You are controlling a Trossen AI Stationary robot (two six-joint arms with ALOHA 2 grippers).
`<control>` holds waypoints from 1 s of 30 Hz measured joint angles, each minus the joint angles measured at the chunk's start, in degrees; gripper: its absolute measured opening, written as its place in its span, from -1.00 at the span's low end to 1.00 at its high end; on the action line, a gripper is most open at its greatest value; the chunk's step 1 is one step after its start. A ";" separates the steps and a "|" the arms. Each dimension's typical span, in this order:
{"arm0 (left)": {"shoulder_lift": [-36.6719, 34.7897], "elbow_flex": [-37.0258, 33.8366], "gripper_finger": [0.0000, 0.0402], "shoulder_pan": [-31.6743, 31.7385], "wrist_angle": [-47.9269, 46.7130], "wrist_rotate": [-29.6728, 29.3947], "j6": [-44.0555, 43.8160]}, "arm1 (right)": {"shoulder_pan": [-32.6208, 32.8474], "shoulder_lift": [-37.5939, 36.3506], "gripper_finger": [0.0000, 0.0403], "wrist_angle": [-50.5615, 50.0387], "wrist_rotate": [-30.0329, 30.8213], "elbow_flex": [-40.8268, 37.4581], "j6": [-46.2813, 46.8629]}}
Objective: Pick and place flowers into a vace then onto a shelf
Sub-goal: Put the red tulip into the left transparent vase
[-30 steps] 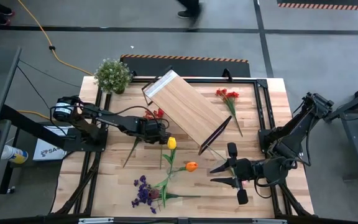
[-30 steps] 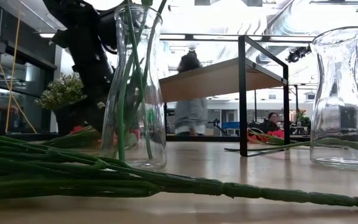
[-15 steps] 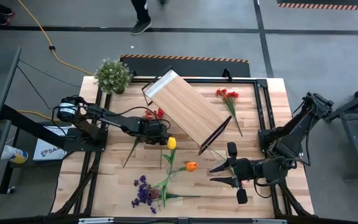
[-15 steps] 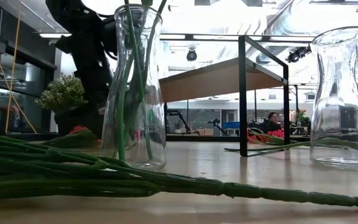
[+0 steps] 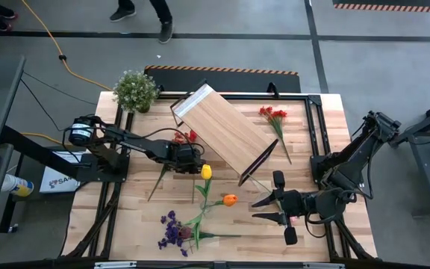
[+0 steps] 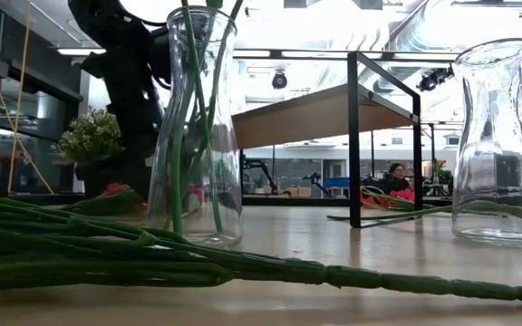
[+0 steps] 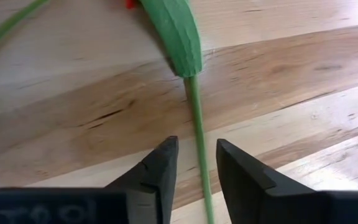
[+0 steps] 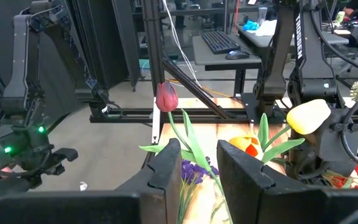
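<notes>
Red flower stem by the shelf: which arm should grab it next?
Left. The left gripper is low over the table with its jaws open either side of the green stem. The right gripper sits open near the table's right edge, away from it.

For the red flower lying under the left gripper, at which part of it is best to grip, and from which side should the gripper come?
Grip the bare thin stem just below the broad leaf, coming straight down from above. The stem lies flat on the tabletop and already runs between the open fingers of the left gripper, so closing across it there looks simplest; the leaf is wider and would likely slip.
</notes>
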 joint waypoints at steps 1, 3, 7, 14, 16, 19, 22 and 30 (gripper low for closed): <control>0.00 0.00 -0.29 0.00 -0.02 0.00 -0.02 | 0.00 0.00 -0.53 0.00 0.00 0.00 0.02; 0.02 -0.04 -0.30 0.00 -0.06 0.04 -0.02 | 0.00 0.00 -0.53 0.00 -0.02 0.00 0.04; 0.02 -0.07 -0.31 0.00 -0.06 0.04 -0.02 | -0.01 0.00 -0.53 0.00 -0.04 0.00 0.09; 0.02 -0.19 -0.31 -0.02 1.20 -0.10 1.15 | 0.00 0.00 -0.53 0.00 -0.04 0.00 0.17; 0.02 0.25 -0.30 -0.02 0.73 -0.13 1.39 | 0.00 0.00 -0.53 0.00 -0.11 0.00 0.19; 0.22 1.51 -0.30 -0.04 -0.66 -0.18 2.12 | 0.00 0.00 -0.53 0.02 -0.35 0.00 0.19; 0.27 2.58 -0.31 -0.09 -0.85 0.02 6.05 | 0.00 0.00 -0.53 0.00 -0.37 0.00 0.19; 0.55 5.07 -0.31 -0.26 -1.99 1.24 10.44 | 0.00 0.00 -0.53 0.00 -0.39 0.00 -0.40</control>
